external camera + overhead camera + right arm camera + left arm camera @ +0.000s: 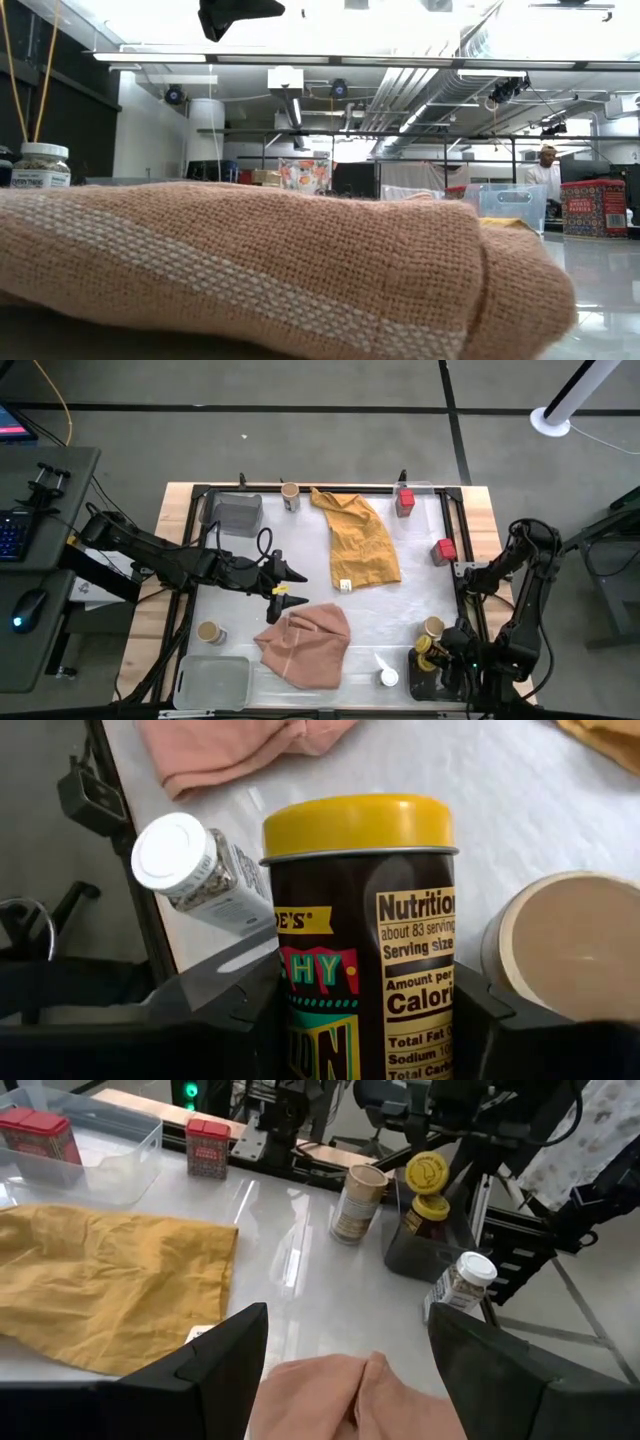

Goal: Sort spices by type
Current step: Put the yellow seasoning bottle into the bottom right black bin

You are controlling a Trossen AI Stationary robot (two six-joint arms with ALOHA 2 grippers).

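My right gripper (360,1010) is at the table's near right corner, shut on a yellow-lidded jar (360,920) above the dark tray (428,682), where a second yellow-lidded jar (430,1215) stands. A tan-lidded jar (433,627) stands beside them, and a white-lidded jar (388,678) stands upright close by. Other tan-lidded jars stand at the far edge (290,495) and near left (210,632). One red tin (404,500) sits in a clear tray, another (444,550) on the table. My left gripper (297,586) hovers open at mid-table above the pink cloth (305,643). My right gripper pinches the yellow-lidded jar by its dark labelled body (300,1020), one finger (230,1005) on each side, well below the lid. The jar is lifted and tipped, with its yellow lid (427,1170) facing the table's left. The pads themselves are hidden behind the jar.
A mustard cloth (360,540) lies at mid-table toward the far side. A grey tray (238,512) is at the far left and a clear tray (213,682) at the near left corner. A black frame (300,488) borders the white work surface.
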